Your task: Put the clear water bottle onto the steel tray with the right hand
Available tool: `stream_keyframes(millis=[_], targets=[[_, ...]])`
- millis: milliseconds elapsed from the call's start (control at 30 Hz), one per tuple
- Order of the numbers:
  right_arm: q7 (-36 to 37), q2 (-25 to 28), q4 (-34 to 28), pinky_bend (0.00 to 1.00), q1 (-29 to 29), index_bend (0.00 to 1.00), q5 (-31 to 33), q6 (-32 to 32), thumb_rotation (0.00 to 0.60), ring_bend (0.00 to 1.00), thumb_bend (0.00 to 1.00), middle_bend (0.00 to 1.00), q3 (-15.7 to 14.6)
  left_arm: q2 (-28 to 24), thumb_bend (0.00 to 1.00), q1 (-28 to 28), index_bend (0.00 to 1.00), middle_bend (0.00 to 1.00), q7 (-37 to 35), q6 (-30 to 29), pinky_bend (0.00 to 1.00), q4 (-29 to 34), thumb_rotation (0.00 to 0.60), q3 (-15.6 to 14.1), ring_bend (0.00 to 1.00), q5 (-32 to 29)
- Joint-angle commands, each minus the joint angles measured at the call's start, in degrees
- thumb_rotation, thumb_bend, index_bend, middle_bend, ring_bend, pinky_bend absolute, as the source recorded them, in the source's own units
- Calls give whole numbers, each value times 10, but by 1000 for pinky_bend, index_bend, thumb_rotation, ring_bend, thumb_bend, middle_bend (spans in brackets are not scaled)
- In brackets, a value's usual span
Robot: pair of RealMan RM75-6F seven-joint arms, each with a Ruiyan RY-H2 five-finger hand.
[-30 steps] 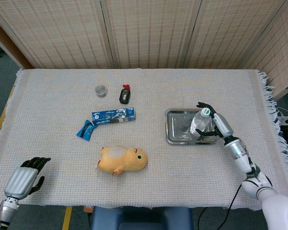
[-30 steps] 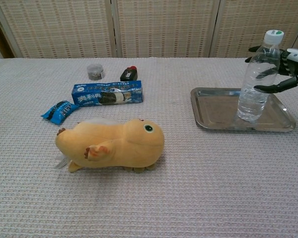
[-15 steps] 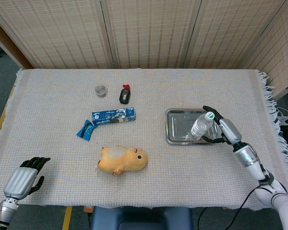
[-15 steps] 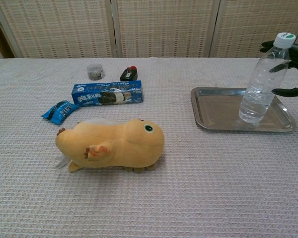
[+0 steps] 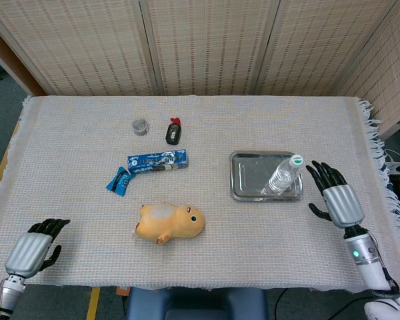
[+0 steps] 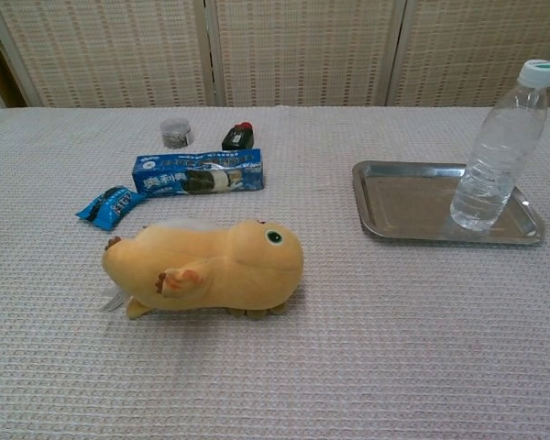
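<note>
The clear water bottle (image 5: 281, 177) (image 6: 498, 151) with a white-and-green cap stands on the steel tray (image 5: 247, 181) (image 6: 403, 203), near its right end, leaning to the right in the chest view. My right hand (image 5: 335, 199) hovers to the right of the tray, apart from the bottle, fingers spread and empty; the chest view does not show it. My left hand (image 5: 35, 248) hovers near the table's front left corner with fingers curled in, holding nothing.
A yellow plush toy (image 5: 169, 223) (image 6: 206, 268) lies at front centre. Behind it are a blue biscuit box (image 5: 157, 161) (image 6: 198, 172), a small blue packet (image 5: 119, 180) (image 6: 110, 204), a small jar (image 5: 141, 126) (image 6: 174, 132) and a dark object with a red cap (image 5: 173, 131) (image 6: 238, 136).
My right hand let go of the bottle and drew back to the right and toward the front edge. The bottle stays on the tray, now leaning more to the right.
</note>
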State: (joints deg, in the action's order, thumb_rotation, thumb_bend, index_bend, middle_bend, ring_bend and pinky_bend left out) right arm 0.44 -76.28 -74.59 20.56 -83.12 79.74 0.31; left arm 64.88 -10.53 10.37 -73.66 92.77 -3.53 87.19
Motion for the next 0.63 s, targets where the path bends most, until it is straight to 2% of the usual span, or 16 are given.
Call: stream_keyframes(millis=[33,300,633], targets=[[-136,58,-131,129,-54,0,49,24,600,0,1,0,4,0,531,0,173,191,0,-1,249,0,600,0,146,1],[-159,79,-158,82,-65,0,38,3,600,0,1,0,-10,0,531,0,173,191,-1,0,249,-1,600,0,146,-1],[-185,70,-155,64,-86,0,-7,26,600,0,1,0,-22,3,531,-2,172,191,0,6,249,-6,600,3,147,-10]])
